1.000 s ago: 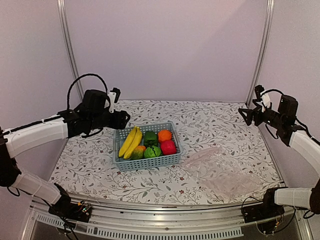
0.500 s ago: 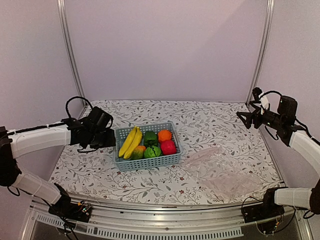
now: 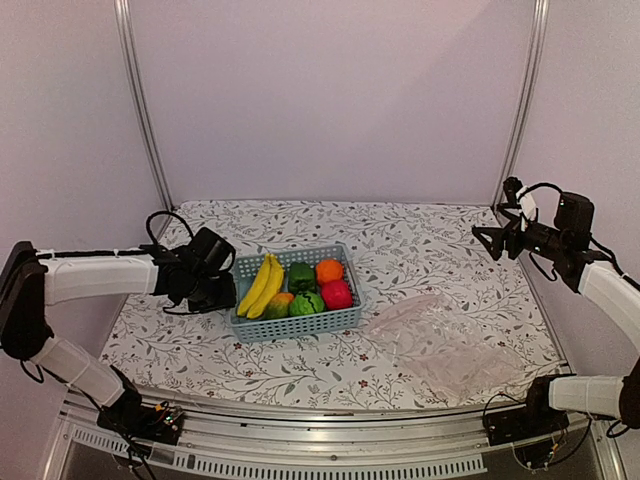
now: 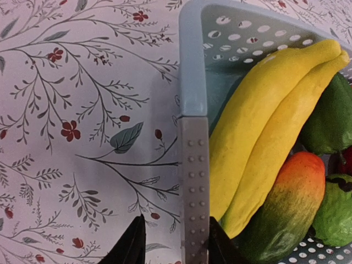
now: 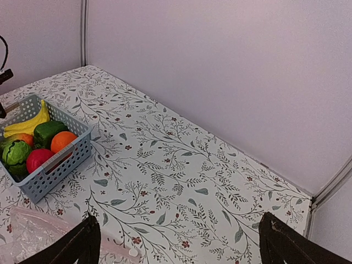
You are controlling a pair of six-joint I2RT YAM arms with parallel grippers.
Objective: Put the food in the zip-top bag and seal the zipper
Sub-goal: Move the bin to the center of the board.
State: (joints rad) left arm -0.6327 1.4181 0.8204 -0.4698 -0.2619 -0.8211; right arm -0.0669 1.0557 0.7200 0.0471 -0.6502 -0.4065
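The left claw (image 4: 165,242), jaws slightly apart and empty, sits at the 9 o'clock wall of the light-blue plastic basket (image 3: 295,323). The toy plastic food (image 3: 298,285) lies inside it. The clear crinkly zip-top bag (image 3: 440,345) lies flat at the basket's 4 o'clock. The right claw (image 3: 488,236) gapes wide, empty.

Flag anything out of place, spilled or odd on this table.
Nothing spilled or damaged. One oddity: the black fingers of the left gripper line up astride the left wall of the basket, not over the bananas. The bag lies crinkled, apart from the basket.
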